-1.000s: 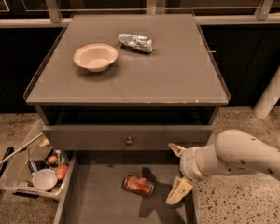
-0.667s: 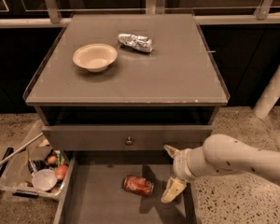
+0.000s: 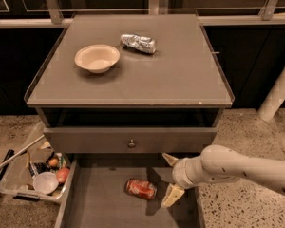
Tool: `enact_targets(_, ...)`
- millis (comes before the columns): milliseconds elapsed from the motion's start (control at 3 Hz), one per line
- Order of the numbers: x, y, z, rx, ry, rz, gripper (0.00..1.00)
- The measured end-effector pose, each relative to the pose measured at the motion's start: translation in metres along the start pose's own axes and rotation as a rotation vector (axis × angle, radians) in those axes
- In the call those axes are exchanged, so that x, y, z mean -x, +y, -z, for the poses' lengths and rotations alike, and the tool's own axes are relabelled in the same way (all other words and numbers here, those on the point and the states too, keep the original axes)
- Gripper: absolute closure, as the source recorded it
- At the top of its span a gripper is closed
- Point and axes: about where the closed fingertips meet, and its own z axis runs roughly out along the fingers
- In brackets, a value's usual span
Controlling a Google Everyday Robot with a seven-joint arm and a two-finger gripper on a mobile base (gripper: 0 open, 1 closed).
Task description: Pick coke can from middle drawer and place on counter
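The coke can [image 3: 140, 189] lies on its side on the floor of the open middle drawer [image 3: 97, 208], near its middle. My gripper [image 3: 170, 177] hangs over the drawer's right part, just right of the can and not touching it. Its two cream fingers [image 3: 172, 195] are spread apart, one toward the drawer front above and one lower, with nothing between them. The white arm comes in from the right. The counter [image 3: 180, 75] is the grey cabinet top above.
A cream bowl [image 3: 97, 58] and a crumpled silver can [image 3: 138, 43] sit on the counter's back left. A closed drawer front with a round knob [image 3: 131, 143] is above the open drawer. A clear bin of clutter [image 3: 33, 175] stands on the floor at left.
My gripper and arm have moved left over the drawer, closer to the coke can. The can, bowl and silver can have not moved.
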Motion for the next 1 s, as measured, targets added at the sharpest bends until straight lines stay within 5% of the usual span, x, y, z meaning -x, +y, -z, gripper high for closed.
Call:
enact_targets(667,-0.005,0.026,-0.028,0.070,-0.097,0.077,0.00)
enact_targets(1000,-0.005,0.025,-0.042,0.059,-0.145,0.088,0.00)
